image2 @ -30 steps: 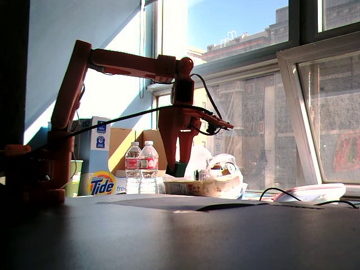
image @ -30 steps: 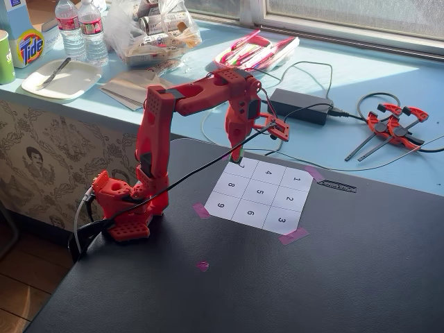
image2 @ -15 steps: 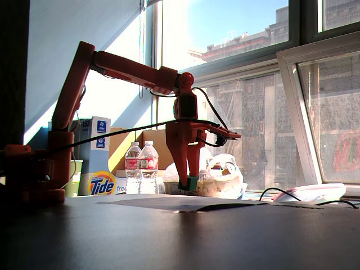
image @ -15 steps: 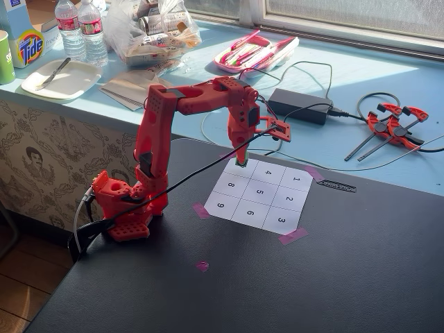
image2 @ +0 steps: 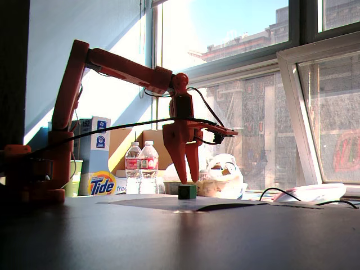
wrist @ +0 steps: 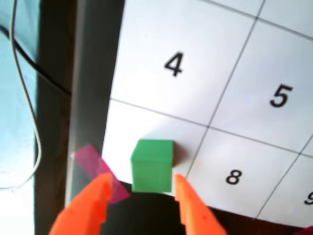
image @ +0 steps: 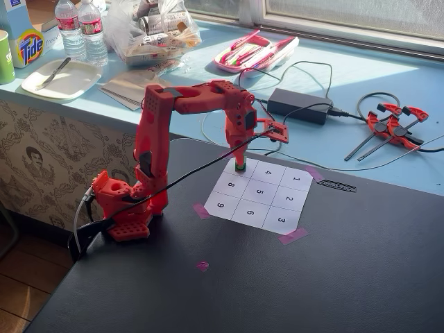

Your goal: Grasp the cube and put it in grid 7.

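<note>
— Cube [wrist: 152,165] first: where does it sit against the pincer [wrist: 141,192]?

— Right below it, flat on the white sheet [image: 260,194], in the corner square next to 4 and 8, so that is grid 7 [wrist: 146,132]. Its number is hidden under the green block. In the wrist view the two orange fingers [wrist: 93,200] stand either side of the cube's near face, spread wider than it, with daylight at each side.

— So nothing is gripped?

— No. In the low fixed view the fingertips hang just above the cube [image2: 187,192], parted, not touching it; the pincer [image2: 188,181] is spread and empty.

— And around it?

— A strip of purple tape [wrist: 98,171] lies just beside the cube at the sheet's corner, under one finger. Beyond the pincer, the dark desk [image: 347,277]; behind it, on the blue ledge, a black power brick [image: 300,106] and pink trays [image: 253,52].
</note>
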### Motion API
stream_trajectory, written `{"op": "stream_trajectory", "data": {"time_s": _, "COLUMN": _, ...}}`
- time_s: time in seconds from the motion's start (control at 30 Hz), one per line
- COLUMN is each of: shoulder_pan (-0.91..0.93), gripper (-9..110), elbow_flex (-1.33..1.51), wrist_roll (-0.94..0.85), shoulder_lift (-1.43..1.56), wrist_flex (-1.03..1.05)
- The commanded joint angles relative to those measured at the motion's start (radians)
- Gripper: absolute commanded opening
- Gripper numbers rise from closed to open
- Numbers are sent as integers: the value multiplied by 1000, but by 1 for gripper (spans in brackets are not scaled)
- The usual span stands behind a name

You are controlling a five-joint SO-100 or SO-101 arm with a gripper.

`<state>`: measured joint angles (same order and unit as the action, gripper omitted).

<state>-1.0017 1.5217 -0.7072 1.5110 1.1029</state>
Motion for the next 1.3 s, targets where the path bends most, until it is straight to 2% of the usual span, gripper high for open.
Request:
{"op": "stream_trajectory", "data": {"time_s": 0.0, "shoulder_pan": 29, "gripper": 23, "elbow_flex": -91, "wrist_roll": 5, "shoulder_lift": 133, "wrist_flex": 114}}
{"op": "stream_trajectory", "data": {"time_s": 0.2, "shoulder_pan": 137, "gripper": 19, "elbow_flex": -209, "wrist_roll": 20, "shoulder_lift": 322, "wrist_flex": 291}}
{"op": "stream_trajectory", "data": {"time_s": 0.33, "shoulder_pan": 393, "gripper": 1, "elbow_flex": -138, "wrist_roll": 173, "shoulder_lift": 531, "wrist_flex": 181}}
{"op": "stream_trajectory", "data": {"time_s": 0.47, "shoulder_pan": 727, "gripper": 0, "elbow_flex": 100, "wrist_roll": 379, "shoulder_lift": 767, "wrist_flex": 35}}
{"op": "stream_trajectory", "data": {"time_s": 0.67, "shoulder_pan": 1023, "gripper": 0, "elbow_flex": 592, "wrist_roll": 430, "shoulder_lift": 1078, "wrist_flex": -83}}
{"op": "stream_trajectory", "data": {"time_s": 0.77, "shoulder_pan": 1100, "gripper": 0, "elbow_flex": 867, "wrist_roll": 495, "shoulder_lift": 1238, "wrist_flex": -187}}
{"op": "stream_trajectory", "data": {"time_s": 0.83, "shoulder_pan": 1135, "gripper": 0, "elbow_flex": 979, "wrist_roll": 503, "shoulder_lift": 1331, "wrist_flex": -186}}
{"op": "stream_trajectory", "data": {"time_s": 1.0, "shoulder_pan": 1164, "gripper": 0, "elbow_flex": 1181, "wrist_roll": 517, "shoulder_lift": 1577, "wrist_flex": -127}}
{"op": "stream_trajectory", "data": {"time_s": 1.27, "shoulder_pan": 1149, "gripper": 0, "elbow_flex": 1350, "wrist_roll": 525, "shoulder_lift": 1779, "wrist_flex": -74}}
